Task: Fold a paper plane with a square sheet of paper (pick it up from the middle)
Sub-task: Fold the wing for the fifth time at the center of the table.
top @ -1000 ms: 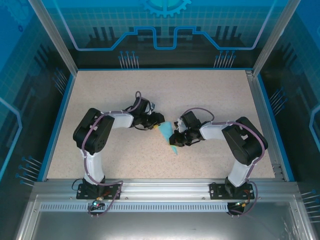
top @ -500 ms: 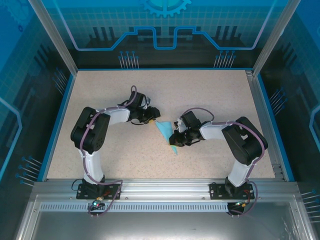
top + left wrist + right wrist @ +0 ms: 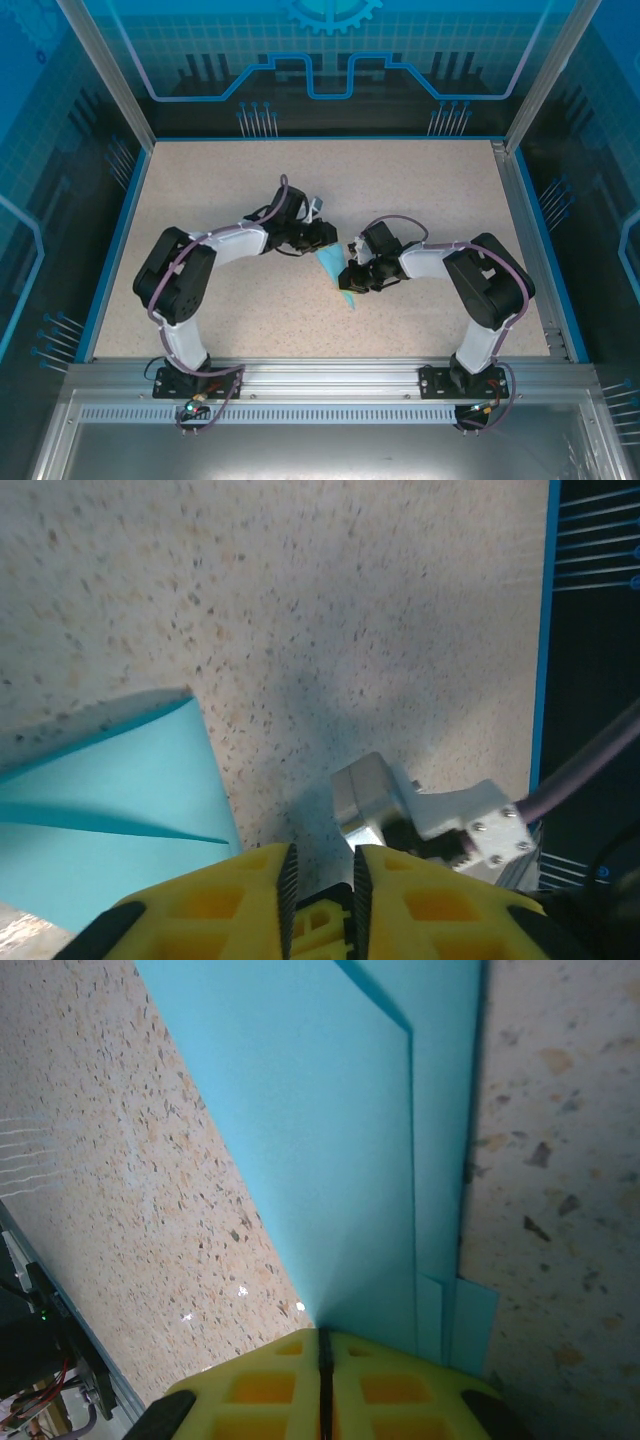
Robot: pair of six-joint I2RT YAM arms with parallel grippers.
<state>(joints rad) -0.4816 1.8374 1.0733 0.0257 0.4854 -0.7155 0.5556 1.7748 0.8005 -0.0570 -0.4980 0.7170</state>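
The right gripper (image 3: 351, 281) (image 3: 322, 1345) is set, jaws together, at the near end of the paper plane (image 3: 334, 270) (image 3: 340, 1110), mid-table (image 3: 430, 190). The plane's long axis is laid far-leftward to its wide end. Just beside that end the left gripper (image 3: 322, 236) (image 3: 320, 880) is held, jaws narrowly apart and empty.

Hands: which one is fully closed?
The right hand, fingers pressed together over the folded blue paper; the left hand shows a narrow gap, beside the paper.

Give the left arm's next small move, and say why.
Probably slide the left pincer sideways onto the folded paper to press its crease: its jaws, nearly closed, hold nothing beside it, while the shut right pincer seems to pin the narrow end.
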